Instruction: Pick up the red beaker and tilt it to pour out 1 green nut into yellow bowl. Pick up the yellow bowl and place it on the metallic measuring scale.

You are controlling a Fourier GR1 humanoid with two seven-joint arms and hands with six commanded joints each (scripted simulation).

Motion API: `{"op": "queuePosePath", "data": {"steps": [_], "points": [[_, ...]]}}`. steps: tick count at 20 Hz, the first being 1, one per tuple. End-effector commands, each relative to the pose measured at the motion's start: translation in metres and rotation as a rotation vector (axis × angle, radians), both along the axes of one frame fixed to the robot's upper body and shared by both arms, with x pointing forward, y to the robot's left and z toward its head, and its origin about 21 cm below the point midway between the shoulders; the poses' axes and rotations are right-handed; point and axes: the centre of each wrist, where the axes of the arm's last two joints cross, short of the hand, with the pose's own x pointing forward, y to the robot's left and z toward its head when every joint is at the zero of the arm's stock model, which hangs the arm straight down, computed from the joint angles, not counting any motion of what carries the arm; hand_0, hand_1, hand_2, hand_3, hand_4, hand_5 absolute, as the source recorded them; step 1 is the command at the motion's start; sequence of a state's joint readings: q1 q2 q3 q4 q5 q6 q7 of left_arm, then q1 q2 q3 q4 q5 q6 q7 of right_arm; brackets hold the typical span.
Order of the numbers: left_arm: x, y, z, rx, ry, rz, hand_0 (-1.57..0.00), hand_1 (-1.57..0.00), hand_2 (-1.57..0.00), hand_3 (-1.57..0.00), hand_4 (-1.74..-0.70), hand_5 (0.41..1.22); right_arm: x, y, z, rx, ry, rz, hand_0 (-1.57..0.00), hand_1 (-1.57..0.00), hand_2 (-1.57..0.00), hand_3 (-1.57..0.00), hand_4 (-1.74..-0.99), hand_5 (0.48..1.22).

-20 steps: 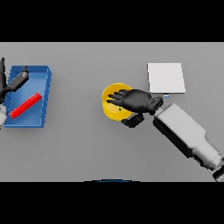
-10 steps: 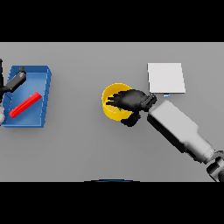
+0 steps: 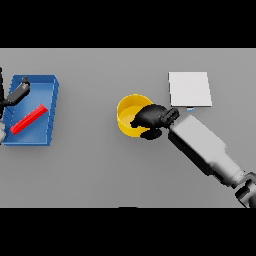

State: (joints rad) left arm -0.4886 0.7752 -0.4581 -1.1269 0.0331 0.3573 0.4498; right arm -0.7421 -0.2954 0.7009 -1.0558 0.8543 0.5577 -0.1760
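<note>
no readable writing anywhere. the right hand [image 3: 151, 117] curls its fingers over the yellow bowl [image 3: 128, 112] rim, gripping it; the left hand [image 3: 17, 93] hovers at the blue tray [image 3: 50, 100], its grip unclear.

Blue tray [image 3: 47, 87] sits at the 9 o'clock side of the grey desk [image 3: 100, 170]. Nothing else non-task is identifiable.

Right robot hand [image 3: 151, 118] curled, forearm angled from lower right; left robot hand [image 3: 17, 93] at far left.

Single head view, steeply down onto table [image 3: 100, 175]
</note>
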Motion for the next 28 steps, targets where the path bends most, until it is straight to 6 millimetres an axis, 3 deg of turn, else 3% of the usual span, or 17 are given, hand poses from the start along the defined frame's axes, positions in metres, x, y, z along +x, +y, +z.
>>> {"op": "queuePosePath", "data": {"steps": [1, 4, 8, 11, 18, 20, 22, 24, 28], "points": [[0.0, 0.001, 0.002, 0.003, -0.004, -0.004, 0.0, 0.0, 0.0, 0.0, -0.75, 0.7, 0.0, -0.003, 0.0, -0.003, 0.007, 0.001, -1.2, -1.19, -1.13, -0.87, -1.594, 1.121], [0.001, 0.002, 0.002, 0.011, -0.001, -0.012, 0.0, 0.0, 0.0, 0.0, -0.75, 0.692, -0.001, -0.003, 0.002, -0.006, 0.012, -0.001, -1.38, -1.38, -1.23, -1.21, -1.666, 1.17], [0.003, -0.001, 0.001, 0.011, -0.001, -0.025, 0.0, 0.0, 0.0, 0.0, -0.74, 0.688, -0.002, -0.005, 0.004, 0.014, 0.013, -0.002, -1.49, -1.49, -1.29, -1.39, -1.71, 1.2], [0.002, 0.0, 0.002, 0.016, -0.002, -0.018, 0.0, 0.0, 0.0, 0.0, -0.73, 0.685, -0.003, -0.007, 0.011, 0.024, 0.001, 0.009, -1.53, -1.53, -1.31, -1.4, -1.725, 1.21], [0.002, 0.0, 0.006, 0.022, 0.002, -0.019, 0.0, 0.0, 0.0, 0.0, -0.73, 0.697, 0.0, -0.012, 0.05, 0.042, -0.068, -0.036, -1.56, -1.56, -1.42, -1.24, -1.738, 1.219], [0.001, 0.005, 0.005, 0.026, -0.006, -0.015, 0.0, 0.0, 0.0, 0.0, -0.74, 0.693, 0.003, -0.02, 0.067, 0.048, -0.116, -0.062, -1.57, -1.57, -1.42, -1.27, -1.739, 1.22], [0.001, 0.003, 0.005, 0.019, -0.018, -0.032, 0.0, 0.0, 0.0, 0.0, -0.74, 0.697, 0.005, -0.025, 0.071, 0.061, -0.129, -0.078, -1.57, -1.57, -1.44, -1.27, -1.74, 1.22], [0.001, 0.004, 0.007, 0.017, -0.018, -0.027, 0.0, 0.0, 0.0, 0.0, -0.75, 0.697, 0.006, -0.032, 0.075, 0.076, -0.133, -0.093, -1.57, -1.57, -1.44, -1.38, -1.74, 1.22], [0.003, 0.001, 0.009, 0.025, -0.004, -0.009, 0.0, 0.0, 0.0, 0.0, -0.74, 0.708, 0.016, -0.055, 0.087, 0.083, -0.176, -0.172, -1.57, -1.57, -1.49, -1.26, -1.741, 1.221]]}}
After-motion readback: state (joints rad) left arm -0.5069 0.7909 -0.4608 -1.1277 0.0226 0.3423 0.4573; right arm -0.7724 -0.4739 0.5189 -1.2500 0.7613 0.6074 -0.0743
